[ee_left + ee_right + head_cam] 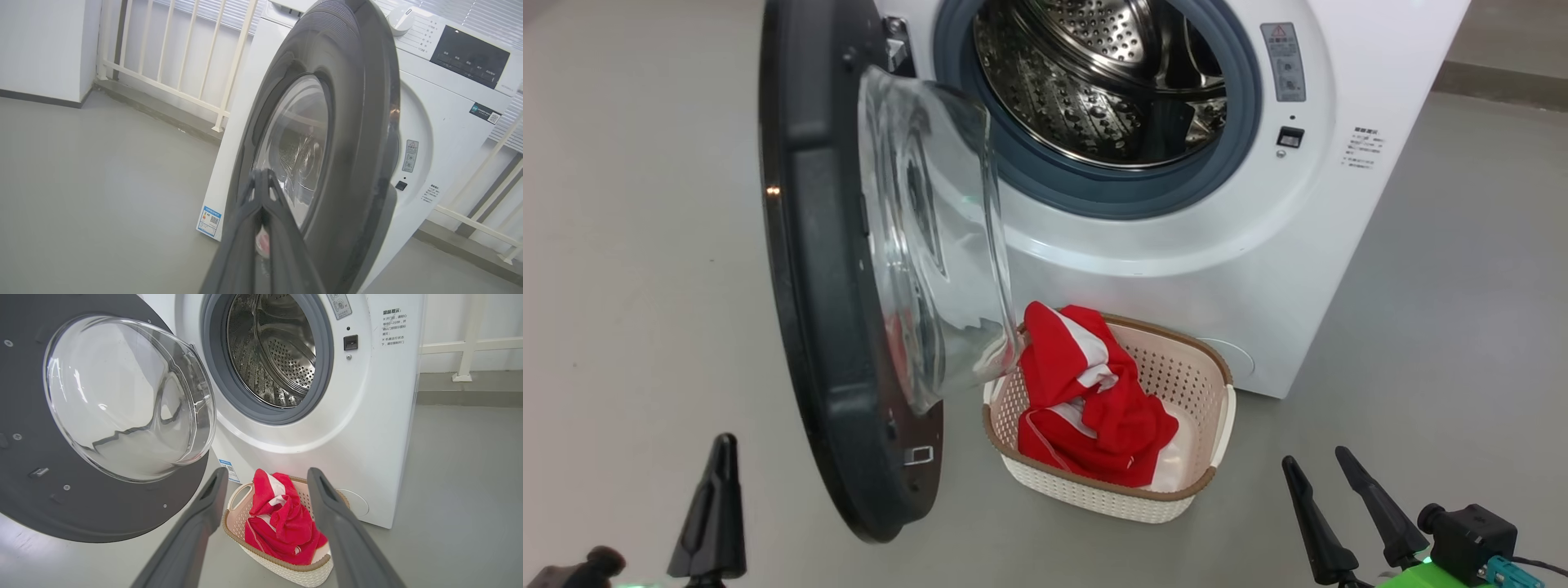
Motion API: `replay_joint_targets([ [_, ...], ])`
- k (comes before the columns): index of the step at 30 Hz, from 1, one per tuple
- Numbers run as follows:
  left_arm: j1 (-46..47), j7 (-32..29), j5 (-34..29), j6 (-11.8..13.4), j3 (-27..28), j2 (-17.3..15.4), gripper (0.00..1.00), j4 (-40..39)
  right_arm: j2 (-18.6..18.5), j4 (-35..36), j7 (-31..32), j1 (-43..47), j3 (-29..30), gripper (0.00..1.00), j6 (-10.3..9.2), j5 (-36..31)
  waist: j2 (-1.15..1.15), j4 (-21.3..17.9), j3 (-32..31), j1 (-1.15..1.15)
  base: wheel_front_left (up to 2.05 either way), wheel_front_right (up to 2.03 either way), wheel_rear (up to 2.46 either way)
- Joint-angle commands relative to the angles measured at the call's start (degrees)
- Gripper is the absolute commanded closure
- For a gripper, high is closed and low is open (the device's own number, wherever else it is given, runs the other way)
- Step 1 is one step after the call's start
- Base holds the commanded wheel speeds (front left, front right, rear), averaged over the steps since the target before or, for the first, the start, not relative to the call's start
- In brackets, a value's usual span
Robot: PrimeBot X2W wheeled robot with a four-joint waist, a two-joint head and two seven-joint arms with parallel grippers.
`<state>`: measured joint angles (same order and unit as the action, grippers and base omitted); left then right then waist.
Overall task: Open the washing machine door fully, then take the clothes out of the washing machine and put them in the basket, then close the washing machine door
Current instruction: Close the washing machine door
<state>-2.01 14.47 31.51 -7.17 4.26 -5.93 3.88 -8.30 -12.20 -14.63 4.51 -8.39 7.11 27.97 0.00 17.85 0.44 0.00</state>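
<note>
Clothes (1094, 392) lie heaped inside the basket (1094, 494), directly before the washing machine (1176, 269). Washing machine door (809, 286) stands swung open. Left pincer (723, 445) clenched, fingers together; right pincer (1313, 457) released.

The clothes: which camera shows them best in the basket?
Head view: it looks down on the clothes, nearly whole, in the basket. The right wrist view shows them from lower, a finger covering the basket's right side. The left wrist view gives a reddish blur through the washing machine door.

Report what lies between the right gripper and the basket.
Bare grey floor, nothing else: the head view shows it between the right gripper and the basket.
</note>
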Motion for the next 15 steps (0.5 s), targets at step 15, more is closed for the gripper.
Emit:
replay_joint_targets([
  [15,5.63,0.52,6.61,-0.31,-10.21,-7.93,1.0,-5.29,-0.13,1.87,-0.37,-2.96,-0.38,0.0,0.37,-0.45,0.0,-4.56,3.78,0.0,0.0,0.0,0.0],
])
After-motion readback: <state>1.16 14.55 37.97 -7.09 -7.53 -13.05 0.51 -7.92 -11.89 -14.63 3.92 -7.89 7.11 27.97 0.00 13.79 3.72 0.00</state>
